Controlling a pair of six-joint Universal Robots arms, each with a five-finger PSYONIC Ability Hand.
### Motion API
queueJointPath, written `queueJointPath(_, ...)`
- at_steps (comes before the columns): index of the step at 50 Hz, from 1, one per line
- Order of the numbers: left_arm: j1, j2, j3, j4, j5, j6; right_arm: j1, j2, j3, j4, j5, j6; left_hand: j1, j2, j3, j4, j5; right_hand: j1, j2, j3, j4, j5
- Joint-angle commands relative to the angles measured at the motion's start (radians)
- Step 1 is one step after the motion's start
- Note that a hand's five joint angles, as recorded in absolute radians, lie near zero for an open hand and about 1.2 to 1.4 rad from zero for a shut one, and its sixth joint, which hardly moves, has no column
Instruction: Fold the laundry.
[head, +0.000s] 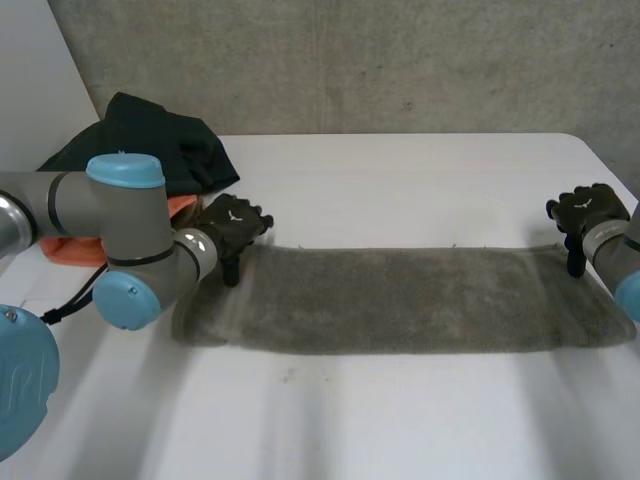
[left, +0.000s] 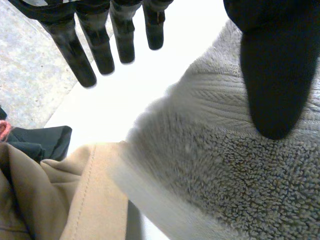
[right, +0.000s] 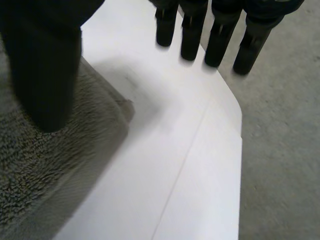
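Note:
A grey towel (head: 400, 300) lies flat as a long strip across the white table (head: 400, 190). My left hand (head: 232, 222) hovers at its far left corner, my right hand (head: 585, 212) at its far right corner. In the left wrist view the left hand's fingers (left: 100, 45) are straight over bare table past the towel's edge (left: 240, 175), and its thumb (left: 277, 75) stands apart over the pile. The right wrist view is alike: straight fingers (right: 220, 35) beyond the corner, thumb (right: 45, 65) above the towel (right: 50, 160). Both hands are open and grip nothing.
A heap of dark clothes (head: 150, 145) and an orange cloth (head: 75, 248) lie at the table's far left, behind my left arm (head: 125, 235). A tan garment (left: 60, 195) lies beside the towel's left corner. The table's right edge (right: 239, 150) runs close to my right hand.

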Motion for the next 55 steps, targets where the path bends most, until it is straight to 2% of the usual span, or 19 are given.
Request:
queueJointPath(1,-0.004,0.110,-0.083,0.025,-0.029,-0.027,-0.012,-0.156,0.082,0.020,-0.014,0.096,-0.027,-0.111,-0.114,-0.105,-0.107,-0.072,-0.096,-0.118,-0.122,-0.111)
queueJointPath(5,0.006,0.263,-0.241,0.094,-0.022,-0.102,-0.057,-0.309,0.214,0.046,-0.115,0.112,-0.027,-0.111,-0.114,-0.105,-0.107,-0.072,-0.096,-0.118,-0.122,-0.111)
queueJointPath(6,0.009,0.287,-0.265,0.109,-0.019,-0.113,-0.084,-0.369,0.278,0.063,-0.179,0.106,-0.027,-0.111,-0.114,-0.105,-0.107,-0.072,-0.096,-0.118,-0.122,-0.111)
queueJointPath(10,0.018,0.390,-0.411,0.198,-0.001,-0.161,-0.150,-0.464,0.404,0.100,-0.281,0.070,-0.027,-0.111,-0.114,-0.105,-0.107,-0.016,-0.040,-0.063,-0.067,-0.055)
queueJointPath(15,0.026,0.472,-0.558,0.296,0.031,-0.204,-0.251,-0.481,0.535,0.134,-0.319,0.011,-0.027,-0.111,-0.114,-0.105,-0.107,0.122,0.098,0.075,0.071,0.083)
queueJointPath(18,0.029,0.486,-0.601,0.327,0.047,-0.219,-0.282,-0.449,0.591,0.045,-0.361,0.009,-0.027,-0.111,-0.114,-0.105,-0.107,0.245,0.221,0.198,0.194,0.206)
queueJointPath(22,0.033,0.488,-0.620,0.336,0.060,-0.236,-0.304,-0.400,0.641,-0.082,-0.396,0.011,-0.027,-0.111,-0.114,-0.105,-0.107,0.292,0.268,0.245,0.242,0.253)
queueJointPath(27,0.039,0.491,-0.622,0.324,0.057,-0.262,-0.307,-0.327,0.653,-0.158,-0.395,0.012,-0.027,-0.111,-0.114,-0.105,-0.107,0.436,0.412,0.389,0.385,0.397)
queueJointPath(28,0.041,0.491,-0.623,0.321,0.057,-0.267,-0.310,-0.317,0.647,-0.156,-0.390,0.014,-0.027,-0.111,-0.114,-0.105,-0.107,0.526,0.503,0.480,0.476,0.487)
queueJointPath(29,0.042,0.496,-0.623,0.316,0.056,-0.274,-0.313,-0.308,0.644,-0.152,-0.387,0.015,-0.027,-0.111,-0.114,-0.105,-0.107,0.769,0.745,0.722,0.718,0.729)
queueJointPath(30,0.044,0.499,-0.625,0.315,0.054,-0.277,-0.327,-0.307,0.638,-0.152,-0.370,0.015,-0.027,-0.111,-0.114,-0.105,-0.107,1.146,1.122,1.099,1.096,1.107)
queueJointPath(36,0.053,0.545,-0.640,0.295,0.054,-0.294,-0.396,-0.351,0.616,-0.201,-0.304,0.014,-0.027,-0.111,-0.114,-0.105,-0.107,1.150,1.126,1.103,1.100,1.111)
queueJointPath(42,0.072,0.595,-0.674,0.275,0.056,-0.307,-0.465,-0.343,0.521,-0.190,-0.185,-0.120,-0.027,-0.111,-0.114,-0.105,-0.107,1.150,1.126,1.103,1.100,1.111)
queueJointPath(43,0.078,0.607,-0.687,0.273,0.059,-0.310,-0.462,-0.343,0.495,-0.185,-0.140,-0.171,-0.027,-0.111,-0.114,-0.105,-0.107,1.150,1.126,1.103,1.100,1.111)
queueJointPath(45,0.085,0.618,-0.700,0.272,0.060,-0.314,-0.440,-0.348,0.474,-0.184,-0.106,-0.212,-0.027,-0.111,-0.114,-0.105,-0.107,1.150,1.126,1.103,1.100,1.111)
queueJointPath(48,0.096,0.634,-0.721,0.273,0.063,-0.319,-0.307,-0.354,0.454,-0.202,-0.097,-0.244,-0.027,-0.111,-0.114,-0.105,-0.107,1.150,1.126,1.103,1.100,1.111)
queueJointPath(53,0.110,0.640,-0.732,0.275,0.071,-0.319,-0.063,-0.458,0.507,-0.294,-0.207,-0.241,-0.027,-0.111,-0.114,-0.105,-0.107,1.150,1.126,1.103,1.100,1.111)
queueJointPath(54,0.113,0.640,-0.734,0.273,0.068,-0.319,-0.016,-0.475,0.523,-0.317,-0.238,-0.243,-0.027,-0.111,-0.114,-0.105,-0.107,1.150,1.126,1.103,1.100,1.111)
queueJointPath(55,0.115,0.640,-0.735,0.272,0.067,-0.319,0.082,-0.510,0.556,-0.369,-0.305,-0.249,-0.027,-0.111,-0.114,-0.105,-0.107,1.150,1.126,1.103,1.100,1.111)
